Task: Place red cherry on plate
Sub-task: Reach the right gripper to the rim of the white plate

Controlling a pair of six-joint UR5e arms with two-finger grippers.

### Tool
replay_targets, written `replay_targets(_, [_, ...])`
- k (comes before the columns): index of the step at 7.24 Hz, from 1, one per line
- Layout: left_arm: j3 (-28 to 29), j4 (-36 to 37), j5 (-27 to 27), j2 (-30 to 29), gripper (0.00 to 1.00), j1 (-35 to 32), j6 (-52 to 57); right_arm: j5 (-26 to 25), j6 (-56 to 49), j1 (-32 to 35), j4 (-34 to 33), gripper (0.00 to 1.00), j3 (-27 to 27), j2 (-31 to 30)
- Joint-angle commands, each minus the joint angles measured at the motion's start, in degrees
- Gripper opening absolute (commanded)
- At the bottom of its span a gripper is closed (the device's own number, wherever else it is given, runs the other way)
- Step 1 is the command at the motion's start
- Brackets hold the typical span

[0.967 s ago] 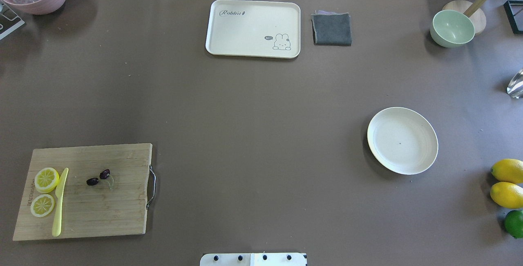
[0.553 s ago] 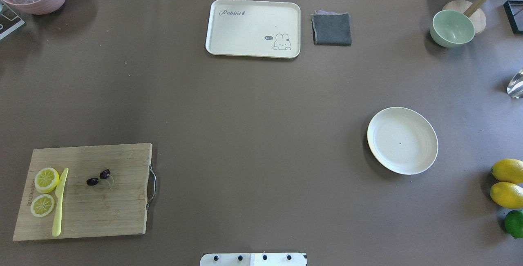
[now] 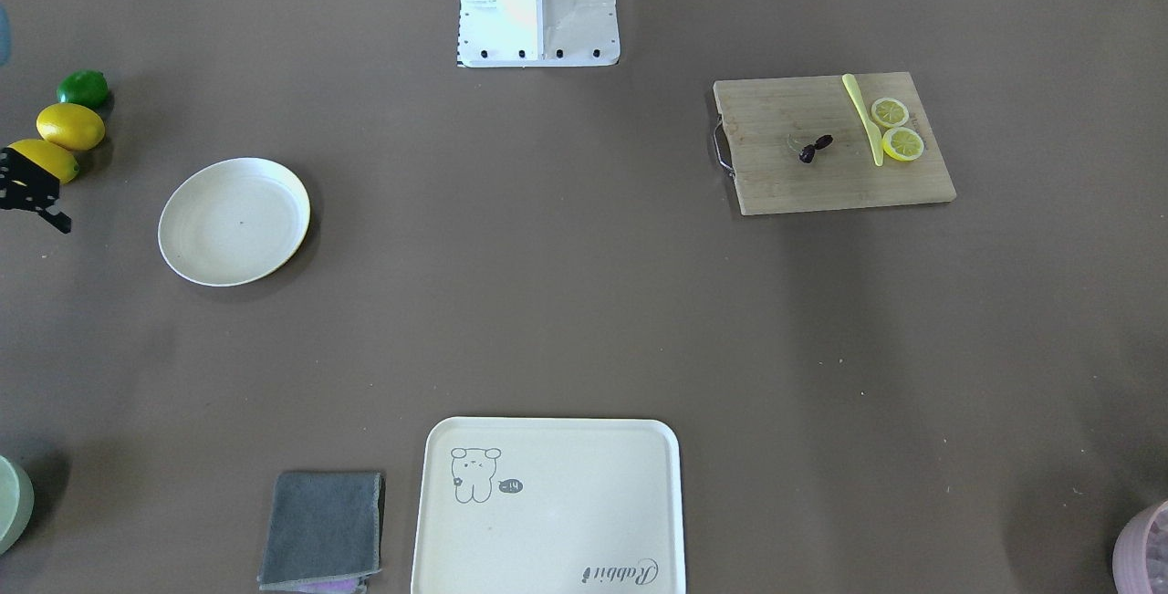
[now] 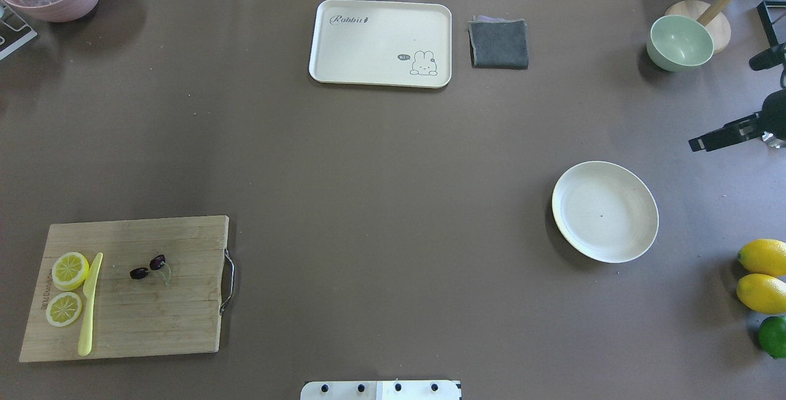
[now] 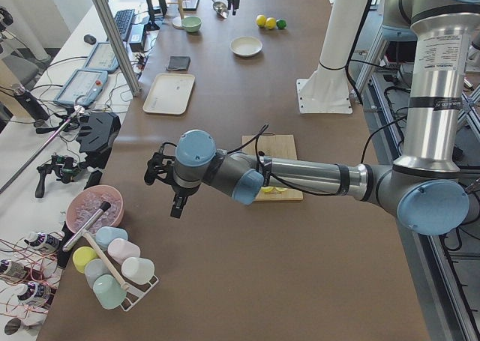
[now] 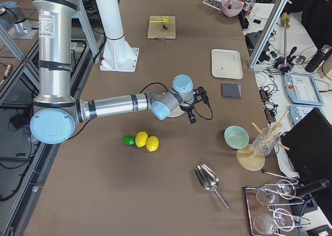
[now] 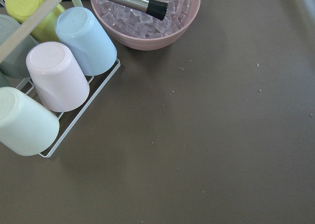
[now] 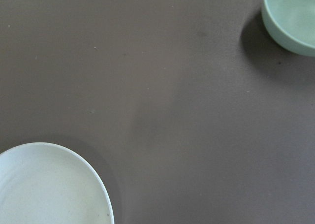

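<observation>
The red cherry [image 4: 158, 261] [image 3: 808, 154] lies on the wooden cutting board [image 4: 184, 314] at the table's left front, touching a second dark cherry [image 4: 139, 273]. A thin green stem curves beside them. The round cream plate [image 4: 605, 179] [image 3: 234, 256] [image 8: 44, 184] sits bare on the right. My right gripper [image 4: 721, 105] [image 6: 196, 107] hovers beyond the plate at the right edge, fingers apart, holding nothing. My left gripper [image 5: 169, 187] hangs over the table's far left end, off the board. It shows only in the exterior left view, fingers apart, holding nothing.
Two lemon slices [image 4: 69, 270] and a yellow knife [image 4: 89, 308] share the board. A cream tray [image 4: 381, 42] and grey cloth [image 4: 498, 43] lie at the back. A green bowl [image 4: 678, 42], lemons [image 4: 761, 274], a lime, a pink ice bowl [image 7: 147, 17] and a cup rack ring the edges.
My right gripper has come into the overhead view at the right edge, to the right of the plate. The cherries and plate have not moved.
</observation>
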Motion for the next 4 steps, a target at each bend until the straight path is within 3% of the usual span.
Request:
replay_targets(1, [-0.16, -0.13, 0.01, 0.13, 0.98, -0.09, -0.07, -5.86, 11.72, -9.19, 12.61, 1.0, -3.81, -1.04])
replay_targets(2, [-0.25, -0.13, 0.01, 0.04, 0.98, -0.18, -0.07, -9.46, 11.83, -12.8, 14.4, 1.0, -5.13, -1.05])
replay_targets(4, [-0.16, -0.04, 0.01, -0.57, 0.98, -0.18, -0.16, -9.15, 11.92, -14.15, 14.42, 0.97, -6.2, -1.05])
